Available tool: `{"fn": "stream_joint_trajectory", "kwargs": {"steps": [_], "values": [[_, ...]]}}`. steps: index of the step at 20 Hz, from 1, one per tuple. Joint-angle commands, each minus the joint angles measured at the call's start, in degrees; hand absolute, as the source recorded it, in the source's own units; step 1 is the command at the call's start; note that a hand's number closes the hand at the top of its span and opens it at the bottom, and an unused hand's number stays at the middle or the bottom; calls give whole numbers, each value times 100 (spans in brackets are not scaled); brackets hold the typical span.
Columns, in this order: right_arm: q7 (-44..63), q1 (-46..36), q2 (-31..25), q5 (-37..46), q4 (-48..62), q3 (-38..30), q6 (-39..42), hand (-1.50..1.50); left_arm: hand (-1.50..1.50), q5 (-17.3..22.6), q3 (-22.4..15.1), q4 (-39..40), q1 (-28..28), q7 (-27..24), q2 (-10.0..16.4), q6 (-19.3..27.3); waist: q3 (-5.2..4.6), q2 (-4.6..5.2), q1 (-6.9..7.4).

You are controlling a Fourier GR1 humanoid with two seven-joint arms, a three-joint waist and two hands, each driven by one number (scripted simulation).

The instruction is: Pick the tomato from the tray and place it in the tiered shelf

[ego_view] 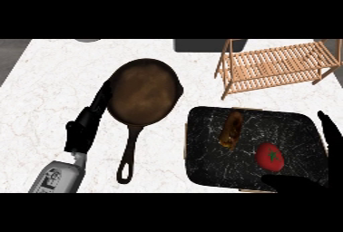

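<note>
A red tomato (270,157) with a green stem star lies on the right part of a dark marbled tray (208,158). My right hand (298,184) comes in at the lower right. Its thumb is just below the tomato and its fingers (329,133) rise along the tray's right edge, so the hand is open with the tomato in the gap, not touched. The wooden tiered shelf (278,63) stands at the back right, beyond the tray. My left hand (85,127) rests open beside the pan's left rim, fingers straight.
A brown cast-iron pan (144,93) sits left of the tray, its handle pointing toward me. A brown pastry-like item (232,130) lies on the tray's upper middle. A dark object (201,44) and a grey one (87,40) show at the back edge.
</note>
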Motion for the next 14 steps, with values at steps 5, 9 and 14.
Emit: {"fn": "stream_joint_trajectory", "kwargs": {"steps": [5,9,14], "values": [[740,-159,562,334,534,-168,363,-150,0,-96,93,-69,-44,140,-64,-13,4,4,0],[940,-387,876,645,596,49,650,-150,0,-180,10,-130,84,47,-180,-39,2,1,10],[673,-62,1193,831,681,-33,640,-150,0,-137,157,-201,121,19,-83,-208,4,-3,-13]]}}
